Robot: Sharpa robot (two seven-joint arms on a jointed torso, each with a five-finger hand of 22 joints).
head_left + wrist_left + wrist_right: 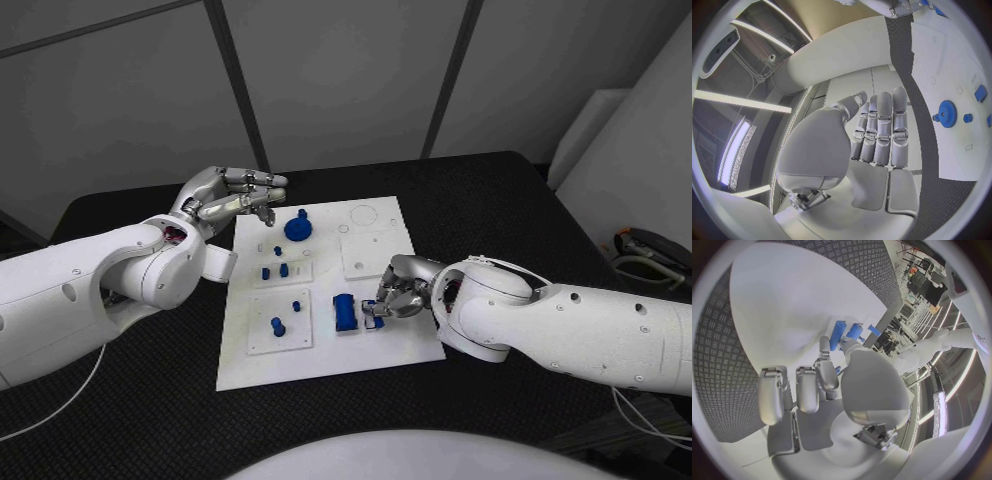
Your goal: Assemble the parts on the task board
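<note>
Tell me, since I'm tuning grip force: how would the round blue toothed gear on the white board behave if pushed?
The round blue toothed gear looks like stiff, light plastic. It seems to lie flat on the white task board, so it would probably slide rather than roll. Its toothed rim should give fingers some purchase.

no readable text, labels or numbers, board markings perhaps too small

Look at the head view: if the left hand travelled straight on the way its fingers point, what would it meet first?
Probably the blue gear at the task board's far end. The left hand points its fingers toward it, just short of it. Its height above the board is unclear, so it could pass over.
</note>
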